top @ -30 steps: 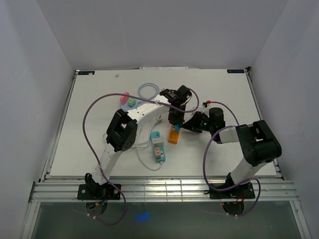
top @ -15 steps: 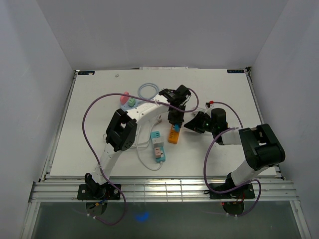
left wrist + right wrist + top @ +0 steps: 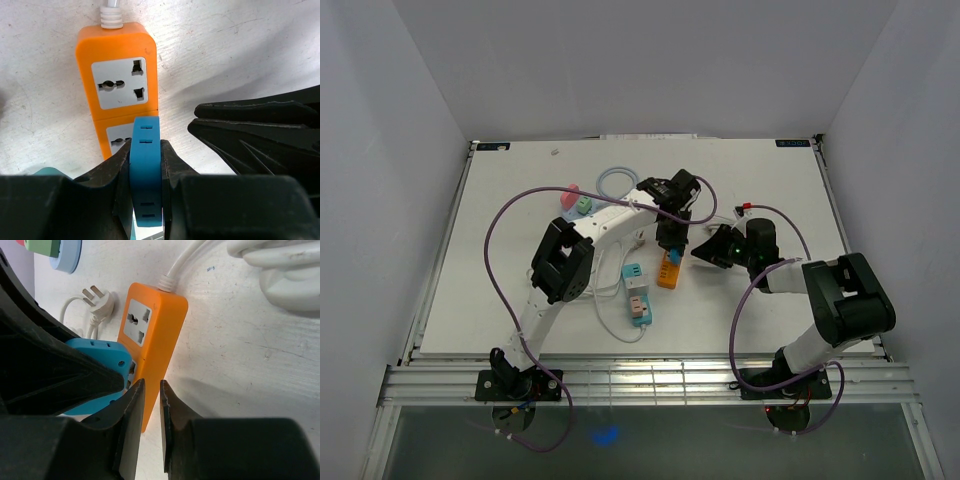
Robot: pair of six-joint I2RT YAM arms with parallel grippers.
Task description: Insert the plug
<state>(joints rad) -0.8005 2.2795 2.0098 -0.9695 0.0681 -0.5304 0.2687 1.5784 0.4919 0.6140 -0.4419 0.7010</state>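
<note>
Left gripper is clamped on the blue plug, which sits between the fingers with its end sticking out past the tips. The plug is over the near socket of the orange power strip. Can't tell if the pins are seated. The strip's far socket face is in plain sight. Right gripper is pinched nearly shut with nothing in it, just beside the strip's right edge at its near end. A white plug lies on the table on the strip's other side.

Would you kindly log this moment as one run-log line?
left gripper: shut on blue plastic plug | plug: at far-from-cord socket of orange power strip, seating unclear | right gripper: shut, empty, beside strip
</note>
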